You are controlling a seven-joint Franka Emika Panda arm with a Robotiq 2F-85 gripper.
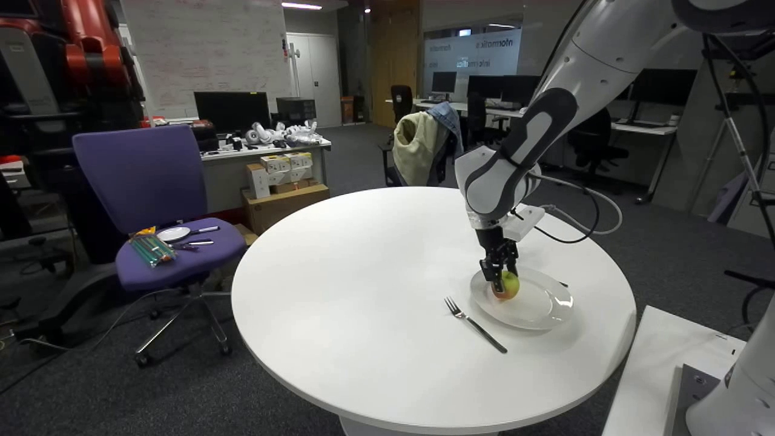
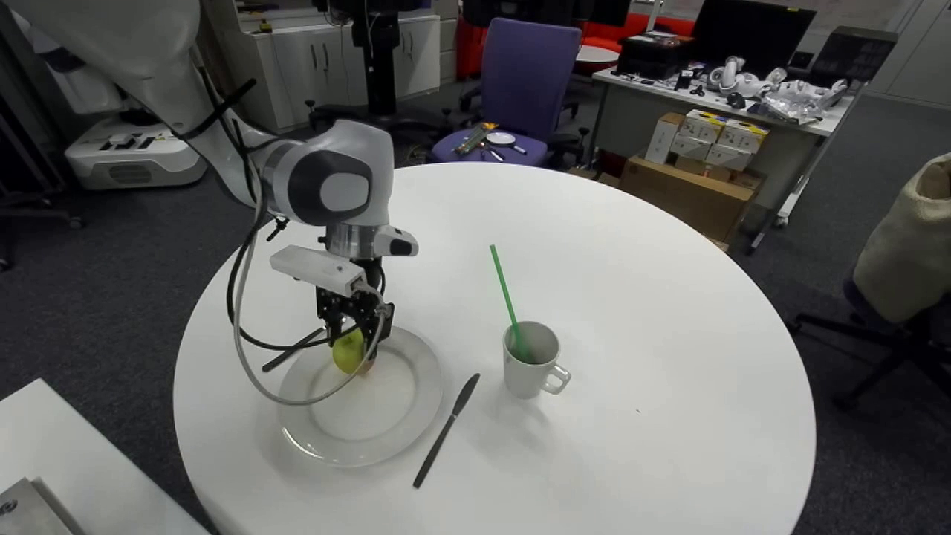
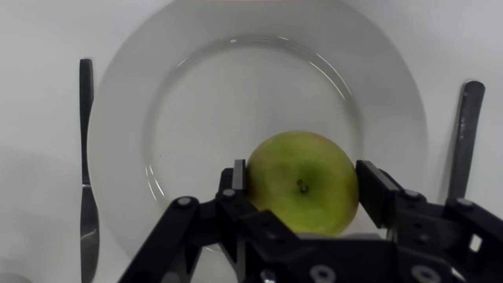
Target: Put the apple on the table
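Note:
The yellow-green apple is between my gripper's fingers at the white plate in both exterior views. It also shows in the wrist view with its stem up, over the plate's lower right part. My gripper has one finger against each side of the apple; it points down in both exterior views. I cannot tell whether the apple touches the plate or is slightly raised. The round white table lies under everything, also in an exterior view.
The plate rests on the table. A fork and a dark-handled knife lie on opposite sides of it. A white mug with a green straw stands beyond the knife. A cable loops beside the gripper.

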